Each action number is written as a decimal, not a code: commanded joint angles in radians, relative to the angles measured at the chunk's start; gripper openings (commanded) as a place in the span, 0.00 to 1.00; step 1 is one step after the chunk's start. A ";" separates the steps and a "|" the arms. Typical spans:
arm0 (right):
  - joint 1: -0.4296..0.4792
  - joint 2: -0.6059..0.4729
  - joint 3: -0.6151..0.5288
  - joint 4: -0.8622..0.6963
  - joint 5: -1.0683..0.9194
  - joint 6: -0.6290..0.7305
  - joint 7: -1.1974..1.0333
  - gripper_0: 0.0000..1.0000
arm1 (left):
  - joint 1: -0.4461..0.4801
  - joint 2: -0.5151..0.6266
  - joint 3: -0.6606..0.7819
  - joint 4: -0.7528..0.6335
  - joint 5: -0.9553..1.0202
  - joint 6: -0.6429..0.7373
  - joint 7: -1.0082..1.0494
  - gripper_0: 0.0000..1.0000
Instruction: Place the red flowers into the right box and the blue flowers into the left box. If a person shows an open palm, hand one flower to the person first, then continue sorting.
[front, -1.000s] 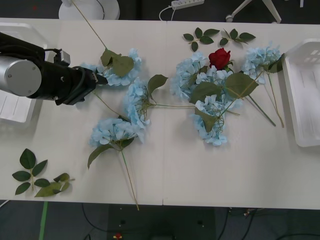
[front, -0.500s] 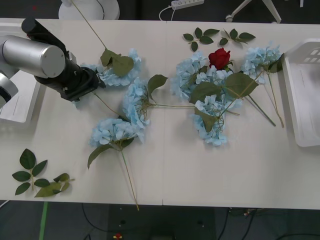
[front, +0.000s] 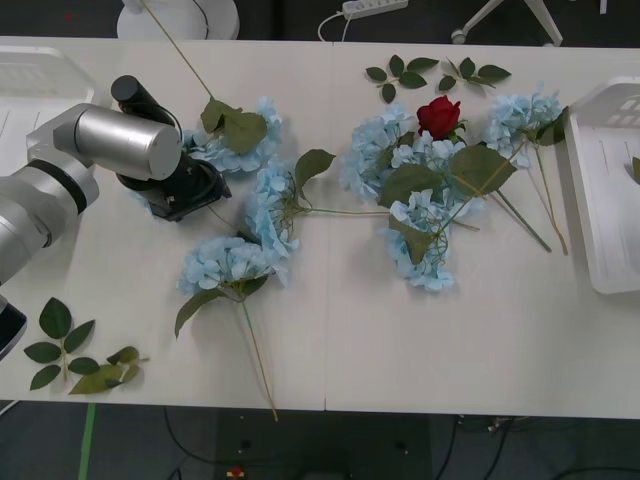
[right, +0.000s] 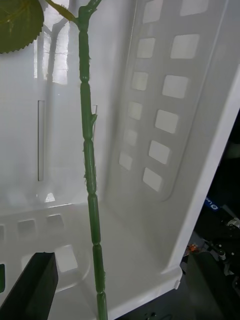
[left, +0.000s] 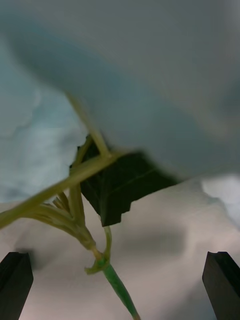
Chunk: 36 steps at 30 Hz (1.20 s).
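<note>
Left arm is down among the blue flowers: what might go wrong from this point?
The left gripper, fingers open, sits low by one blue flower whose stem crosses neighbouring stems, so a lift may drag another cluster along. The right gripper hangs over the right box with a green stem running between its fingers; the stem could catch the slotted wall.
</note>
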 joint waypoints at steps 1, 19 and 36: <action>-0.087 -0.057 -0.038 -0.007 -0.109 0.101 0.003 1.00 | -0.063 -0.042 -0.046 0.059 -0.028 -0.031 -0.014 1.00; -0.290 0.002 0.084 -0.021 -0.453 -0.114 0.004 1.00 | -0.060 -0.061 -0.048 0.091 -0.078 -0.030 -0.024 0.00; -0.313 0.235 0.209 0.135 -0.438 -0.395 -0.017 1.00 | -0.061 0.030 -0.023 -0.015 -0.187 0.038 -0.028 0.00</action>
